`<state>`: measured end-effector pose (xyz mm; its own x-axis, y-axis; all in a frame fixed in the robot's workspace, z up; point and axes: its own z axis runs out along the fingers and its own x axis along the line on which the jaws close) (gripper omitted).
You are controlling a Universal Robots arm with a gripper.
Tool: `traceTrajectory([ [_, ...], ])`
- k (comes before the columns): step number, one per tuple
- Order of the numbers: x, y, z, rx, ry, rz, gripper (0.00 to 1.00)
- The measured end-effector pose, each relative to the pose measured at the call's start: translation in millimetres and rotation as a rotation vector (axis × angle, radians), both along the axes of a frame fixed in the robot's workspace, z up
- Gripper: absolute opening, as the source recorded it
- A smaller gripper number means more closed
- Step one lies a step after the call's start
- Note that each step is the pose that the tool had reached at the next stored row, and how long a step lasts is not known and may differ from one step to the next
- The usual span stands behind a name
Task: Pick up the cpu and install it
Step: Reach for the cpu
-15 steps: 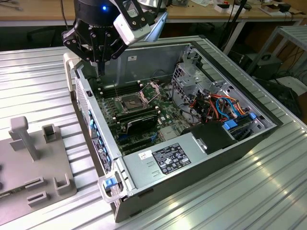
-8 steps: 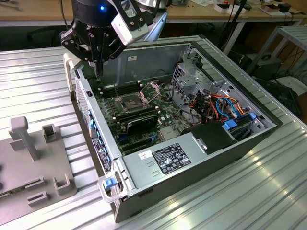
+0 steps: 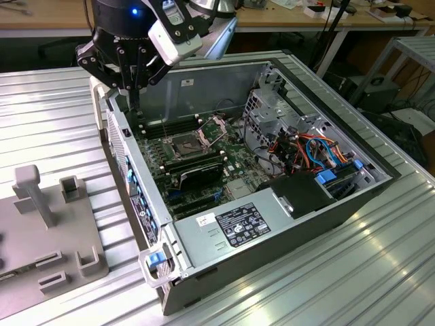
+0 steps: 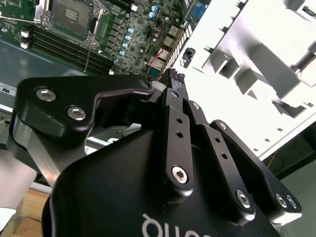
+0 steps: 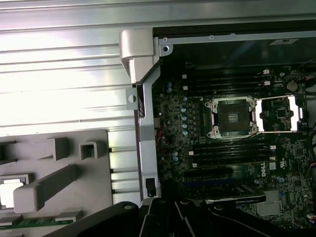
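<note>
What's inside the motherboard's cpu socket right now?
The socket is open, with its hinged frame flipped aside. Inside there is just its dark, bare contact bed, with nothing seated. Individual contacts are too small to tell. Nothing covers it.

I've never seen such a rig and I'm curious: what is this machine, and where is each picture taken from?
It is a robot arm ending in a black claw. The exterior view comes from a camera off the arm; both wrist views come from cameras riding on it. On the ribbed metal table lies an open computer case, with a grey parts tray beside it, at the exterior view's left. The claw hangs above the case's side nearest that tray. Inside, on the motherboard, the square socket is open and empty, so the cpu is not yet installed. Whether the claw holds anything, I cannot tell.
</note>
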<state>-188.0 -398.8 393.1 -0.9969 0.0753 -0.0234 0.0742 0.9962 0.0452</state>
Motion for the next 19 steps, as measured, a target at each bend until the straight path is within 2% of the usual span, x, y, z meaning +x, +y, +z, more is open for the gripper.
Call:
traceTrajectory([
  [19,-3.3,0.0,0.1,-0.0001,0.0001,0.000,0.11],
])
